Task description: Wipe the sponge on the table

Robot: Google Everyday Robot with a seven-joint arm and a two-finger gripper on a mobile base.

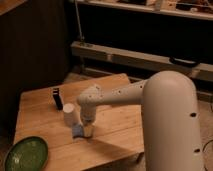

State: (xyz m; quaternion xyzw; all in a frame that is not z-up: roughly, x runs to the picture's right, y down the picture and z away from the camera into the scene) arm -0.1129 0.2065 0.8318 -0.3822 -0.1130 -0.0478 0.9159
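Reaching in from the right of the view, the robot's smooth white arm [125, 95] stretches over the low rectangular table with a light wooden slatted top [117, 131] and bends down near its middle, where the two-finger gripper [87, 121] points down at the boards. Its fingers are drawn nearly together. They seem to be pinched on the upper edge of the small flat blue sponge with a lighter side [78, 131], though the dim light and the arm's shadow make the exact contact hard to read. The sponge lies flat on the tabletop directly under the gripper, toward the near edge and roughly midway along the table's length. A small white cup [70, 114] stands upright just beside the sponge, behind it and to the view's left, close to the gripper; whether the cup touches the gripper I cannot tell. Further back on that side, a short dark upright block [58, 98] stands apart from the cup. A round green plate [26, 154] rests at the near left corner of the table, well apart from the sponge. The robot's broad white rounded body [172, 125] fills the right of the view and hides the table's right end. Behind the table a pale horizontal ledge [130, 57] runs along a dark wall.
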